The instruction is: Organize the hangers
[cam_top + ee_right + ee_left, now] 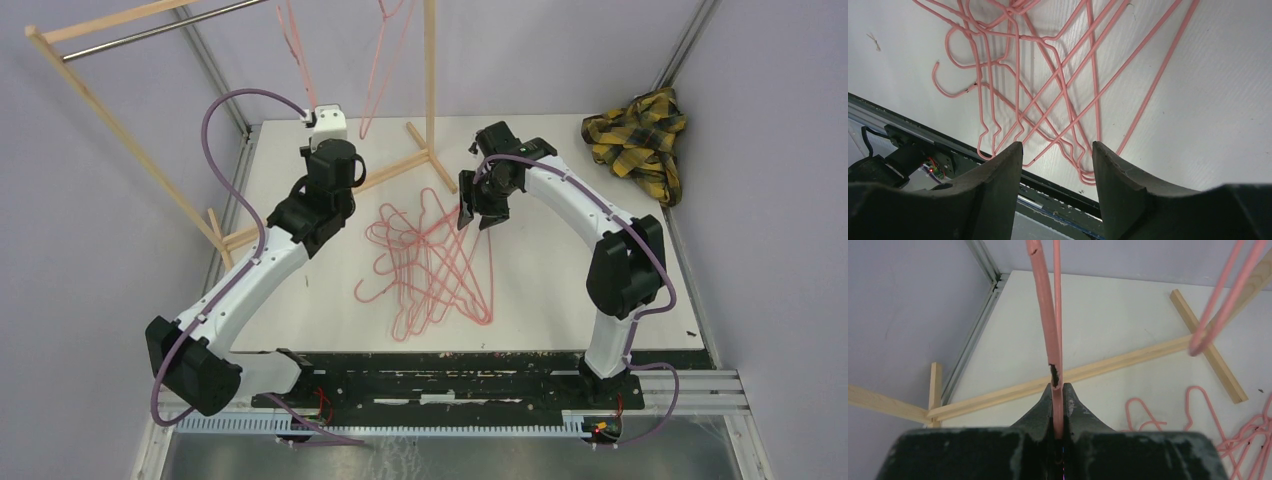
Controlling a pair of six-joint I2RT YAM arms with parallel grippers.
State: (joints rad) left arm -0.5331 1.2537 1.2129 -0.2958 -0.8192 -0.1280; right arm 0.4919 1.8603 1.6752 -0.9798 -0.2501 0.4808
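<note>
A tangled pile of several pink wire hangers (430, 262) lies on the white table; it also shows in the right wrist view (1048, 75). My left gripper (314, 116) is raised by the rack and shut on the wire of one pink hanger (1045, 315), which runs up out of the top view (293, 45). A second pink hanger (385, 70) hangs beside it, also in the left wrist view (1220, 305). My right gripper (474, 215) is open and empty, just above the pile's upper right; its jaws stand wide apart (1057, 150).
The wooden-framed rack with its metal bar (150, 30) stands at the back left; its base rails (1118, 362) cross the table behind the pile. A yellow-black plaid cloth (640, 140) lies at the back right corner. The black mounting rail (440, 365) lines the near edge.
</note>
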